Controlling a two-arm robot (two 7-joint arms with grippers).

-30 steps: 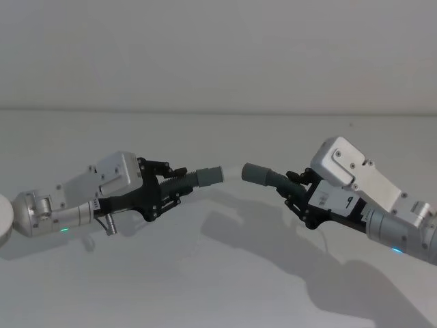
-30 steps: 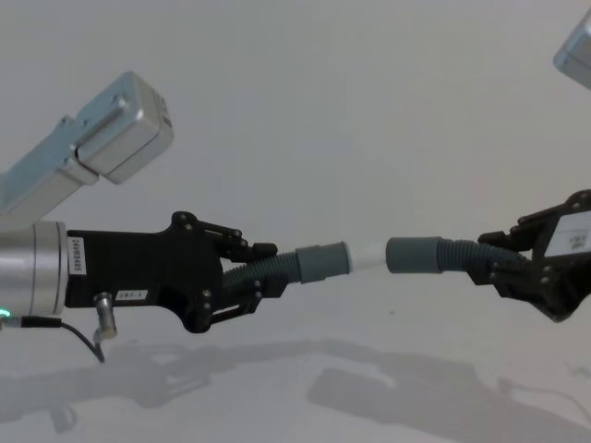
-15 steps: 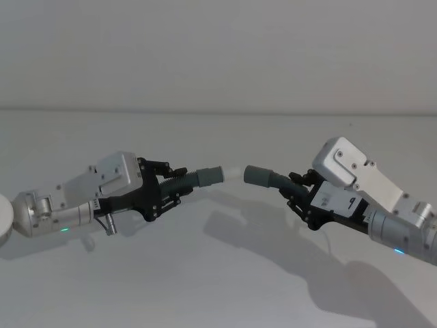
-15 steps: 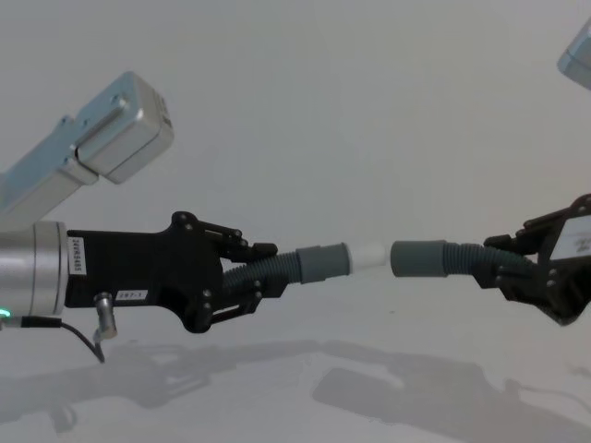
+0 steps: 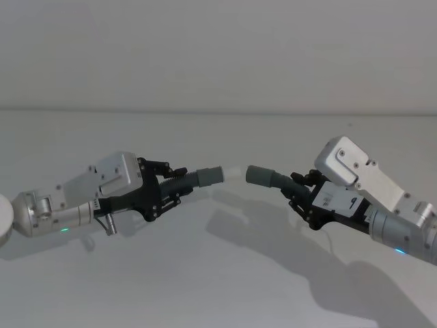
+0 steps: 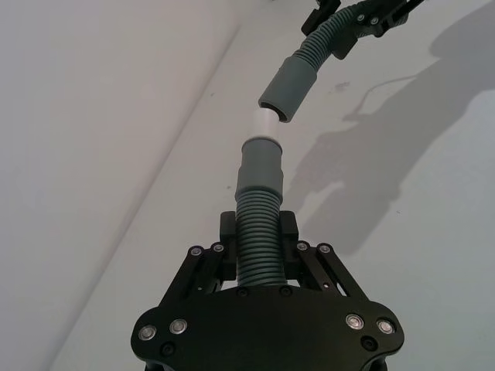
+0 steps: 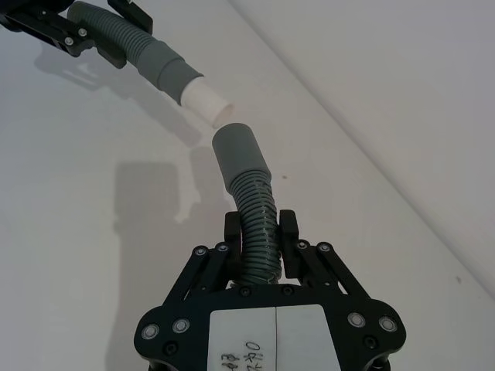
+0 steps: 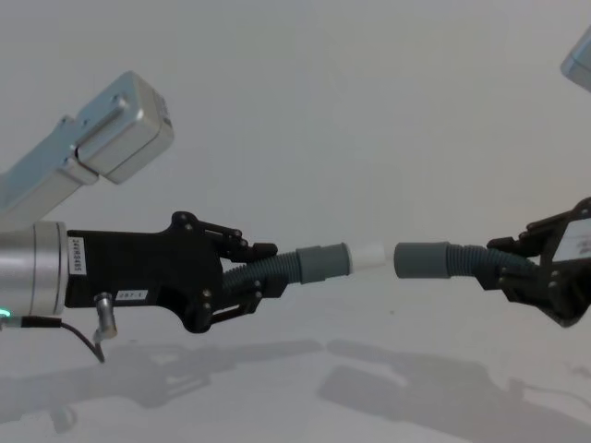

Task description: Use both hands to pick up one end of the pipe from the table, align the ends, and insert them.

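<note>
Both dark-grey corrugated plastic hose pieces are held up in the air over the plain matte white tabletop (image 5: 218, 273), which carries only their shadows.

The left black two-fingered gripper (image 5: 176, 186), out over the left half of the tabletop, has its fingers (image 6: 288, 229) clamped on the ribbed body of the left hose piece (image 8: 268, 272). The ribs pass between the two fingers, and the smooth grey cuff (image 8: 323, 263) with its short white spigot (image 8: 368, 256) sticks out well beyond the fingertips, pointing toward the tabletop's middle.

The right black gripper (image 5: 295, 184), bearing a white label, is over the right half. Its fingers (image 7: 288, 228) are closed on the ribbed part of the right hose piece (image 8: 471, 261), which curves up out of the grip. Its plain grey socket cuff (image 8: 421, 259) stands clear ahead of the fingertips, facing the spigot.

In the chest view the spigot and the socket sit at roughly the same height with a small open gap between them, not touching. In the right wrist view the white tip lies just beside the socket's rim, slightly off to one side of its mouth.
</note>
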